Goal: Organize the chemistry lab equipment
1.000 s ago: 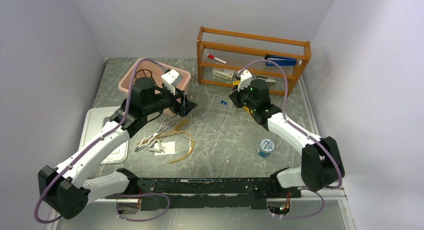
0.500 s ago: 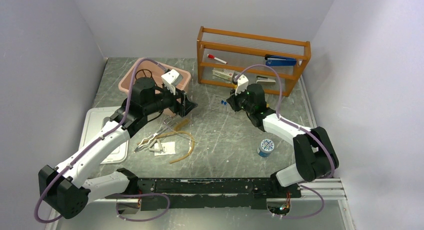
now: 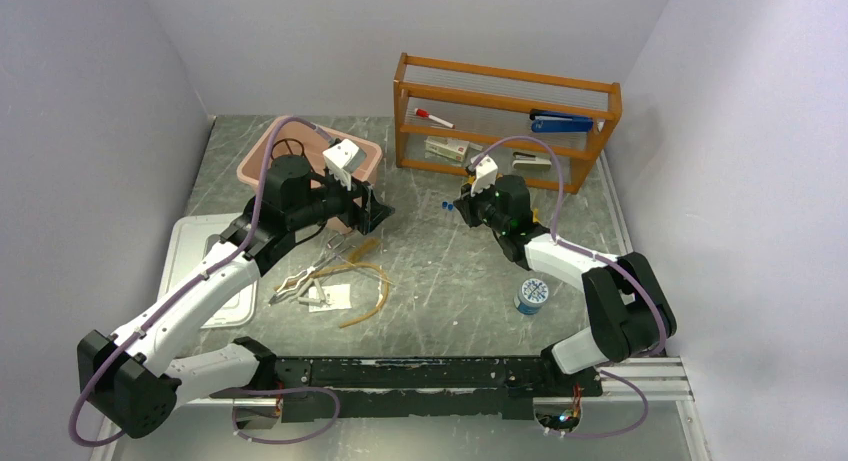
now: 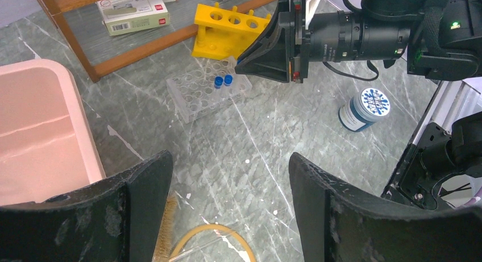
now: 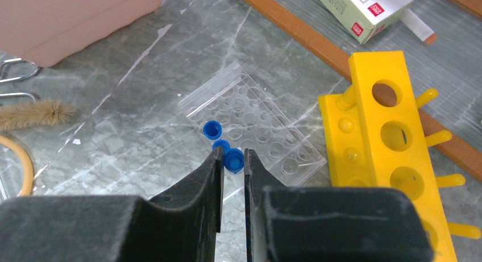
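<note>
The right claw pinches a blue-capped tube upright at the clear rack, apparently to slot it beside two others, while the left claw hangs open.

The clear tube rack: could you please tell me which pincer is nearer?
Right: the right pincer, shut on a blue-capped tube, is at the clear tube rack's edge; the left pincer, open, is farther, beside the pink bin.

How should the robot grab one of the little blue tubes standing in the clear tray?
Probably by its blue cap, coming straight down from above. The tube stands upright in a well of the clear tray, so only the cap sticks up and the body is sunk among the holes. Pinch across the cap.
</note>
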`<state>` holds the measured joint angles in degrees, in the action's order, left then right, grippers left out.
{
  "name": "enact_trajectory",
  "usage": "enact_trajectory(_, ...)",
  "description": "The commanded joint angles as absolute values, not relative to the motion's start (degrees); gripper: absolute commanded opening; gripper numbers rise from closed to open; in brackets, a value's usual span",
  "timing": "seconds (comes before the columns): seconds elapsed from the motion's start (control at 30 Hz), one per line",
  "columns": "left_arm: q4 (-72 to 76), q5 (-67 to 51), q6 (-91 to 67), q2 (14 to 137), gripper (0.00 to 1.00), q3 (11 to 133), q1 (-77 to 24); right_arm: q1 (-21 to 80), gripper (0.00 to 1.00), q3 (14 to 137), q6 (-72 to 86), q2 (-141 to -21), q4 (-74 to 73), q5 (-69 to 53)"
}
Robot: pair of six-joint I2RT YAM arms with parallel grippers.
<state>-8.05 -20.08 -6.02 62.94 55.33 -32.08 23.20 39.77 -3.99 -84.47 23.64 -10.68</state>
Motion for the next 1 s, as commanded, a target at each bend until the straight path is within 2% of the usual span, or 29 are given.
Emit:
enact_trajectory(0.0, -7.91, -19.28, -6.24, 63.29, 0.78, 55.54, -32.25, 23.09, 0.06, 38.12, -5.22, -84.89, 26.69, -10.27)
enact_trajectory(0.57, -8.24, -18.78, -6.06, 63.04, 0.78, 55.8, -32.17, 23.08, 0.13, 34.88, -4.73, -85.77, 32.85, -9.78)
enact_trajectory(0.67, -8.2, -18.73, -5.98, 62.94, 0.78, 55.72, -32.16, 23.11, 0.19, 35.58, -3.83, -86.03, 31.22, -9.54)
enact_trajectory(0.77, -8.17, -18.81, -5.98, 63.01, 0.78, 55.67, -32.17, 23.07, 0.29, 36.78, -2.97, -86.18, 29.17, -9.38)
enact_trajectory(0.97, -8.09, -18.82, -5.98, 62.93, 0.78, 55.58, -32.22, 23.04, 0.34, 36.92, -1.49, -84.15, 27.98, -8.95)
